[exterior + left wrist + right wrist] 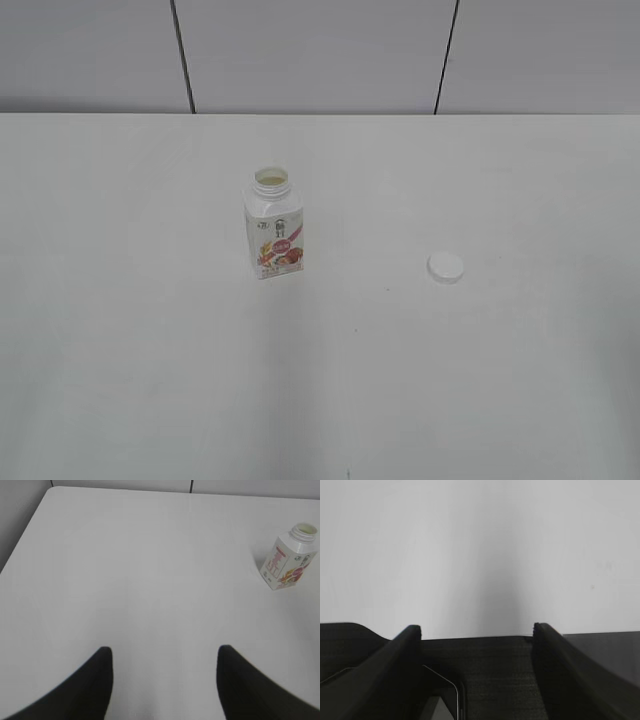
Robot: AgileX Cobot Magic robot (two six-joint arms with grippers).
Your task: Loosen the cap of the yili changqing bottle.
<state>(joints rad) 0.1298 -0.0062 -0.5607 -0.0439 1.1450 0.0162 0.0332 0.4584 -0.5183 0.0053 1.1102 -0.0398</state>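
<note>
White cap (446,267) lies off, toward table's right edge; open bottle (273,224) mid-table could tip and probably spill if bumped. Left gripper (165,680) and right gripper (476,640) both spread wide, empty.

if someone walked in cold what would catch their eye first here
First, the small white squarish bottle with a red-pink fruit label, standing upright left of centre on the plain white table, its round neck open. Next, the small round white plastic cap, lying apart on the table to the bottle's right. In the wrist views both the left gripper and right gripper are open and hold nothing.
</note>
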